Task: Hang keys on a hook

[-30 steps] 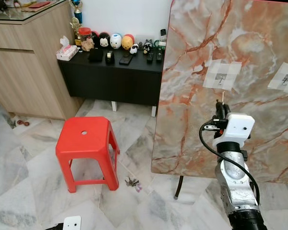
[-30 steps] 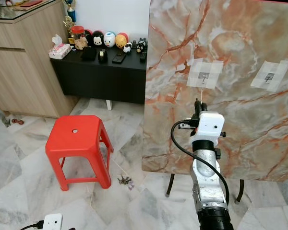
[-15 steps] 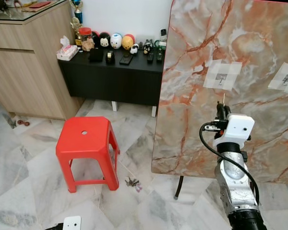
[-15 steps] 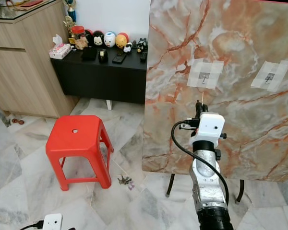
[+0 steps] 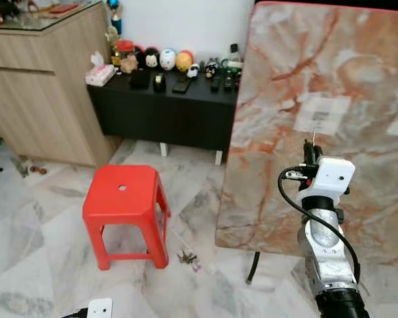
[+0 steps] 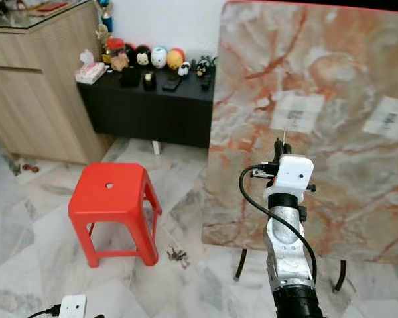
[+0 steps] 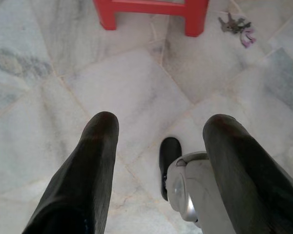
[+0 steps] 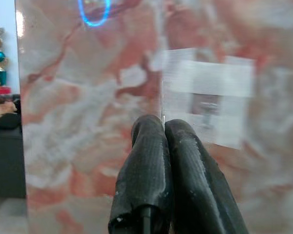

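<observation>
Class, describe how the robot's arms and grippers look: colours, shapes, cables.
The right arm is a silver metal tube with a black base, a white boxy wrist block and a looping black cable. The right gripper and left gripper each have two long, rounded black fingers.

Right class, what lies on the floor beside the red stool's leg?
A small bunch of keys lies on the marble floor by the red stool. What shows under the stool's seat is bare floor.

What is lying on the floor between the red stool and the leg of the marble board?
The keys lie there on the marble floor, between the red stool and the marble board's dark leg, closer to the stool, in both eye views.
</observation>
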Tool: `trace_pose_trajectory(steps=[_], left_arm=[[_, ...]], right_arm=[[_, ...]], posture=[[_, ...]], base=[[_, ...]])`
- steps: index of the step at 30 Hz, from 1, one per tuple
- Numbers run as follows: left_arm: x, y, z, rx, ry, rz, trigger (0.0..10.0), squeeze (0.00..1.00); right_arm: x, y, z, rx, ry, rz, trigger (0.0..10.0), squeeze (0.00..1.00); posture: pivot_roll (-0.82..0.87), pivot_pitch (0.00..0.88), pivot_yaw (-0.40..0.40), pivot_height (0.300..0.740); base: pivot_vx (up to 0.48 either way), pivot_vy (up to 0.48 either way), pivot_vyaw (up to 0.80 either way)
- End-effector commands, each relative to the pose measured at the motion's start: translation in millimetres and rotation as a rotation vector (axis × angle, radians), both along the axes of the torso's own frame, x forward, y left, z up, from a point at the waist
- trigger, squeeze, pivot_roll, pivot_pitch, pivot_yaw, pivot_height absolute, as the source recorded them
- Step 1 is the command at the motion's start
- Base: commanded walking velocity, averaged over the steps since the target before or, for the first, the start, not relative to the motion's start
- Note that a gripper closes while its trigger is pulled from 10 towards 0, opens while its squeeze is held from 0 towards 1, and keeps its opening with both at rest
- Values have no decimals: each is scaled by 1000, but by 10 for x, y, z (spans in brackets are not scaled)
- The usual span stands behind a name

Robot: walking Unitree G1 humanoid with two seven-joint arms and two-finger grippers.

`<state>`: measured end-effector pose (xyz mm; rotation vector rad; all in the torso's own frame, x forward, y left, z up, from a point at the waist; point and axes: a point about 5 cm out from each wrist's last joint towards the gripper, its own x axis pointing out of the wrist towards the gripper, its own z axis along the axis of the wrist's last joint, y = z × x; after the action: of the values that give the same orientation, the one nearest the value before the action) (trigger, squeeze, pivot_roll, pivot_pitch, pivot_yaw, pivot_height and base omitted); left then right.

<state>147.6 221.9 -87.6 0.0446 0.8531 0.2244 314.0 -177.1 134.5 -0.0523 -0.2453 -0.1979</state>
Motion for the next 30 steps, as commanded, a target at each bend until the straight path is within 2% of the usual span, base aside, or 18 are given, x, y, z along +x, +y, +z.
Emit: trace_pose_trajectory(steps=[1, 14, 30], left_arm=[[12, -25, -1, -1, -1, -13, 10000, 0], [-6, -13, -3, -3, -3, -10, 10000, 0], [-7, -22, -2, -8, -10, -11, 10000, 0]], right_arm=[[13, -36, 11, 1, -3, -18, 10000, 0], [0, -63, 15, 6, -13, -49, 10000, 0], [-61, -99, -9, 6, -18, -83, 10000, 0]], posture=[[-20, 0, -46, 740], [-21, 0, -47, 740], [-23, 0, -44, 740]], base=[[341, 0, 0], [340, 0, 0], [0, 0, 0]])
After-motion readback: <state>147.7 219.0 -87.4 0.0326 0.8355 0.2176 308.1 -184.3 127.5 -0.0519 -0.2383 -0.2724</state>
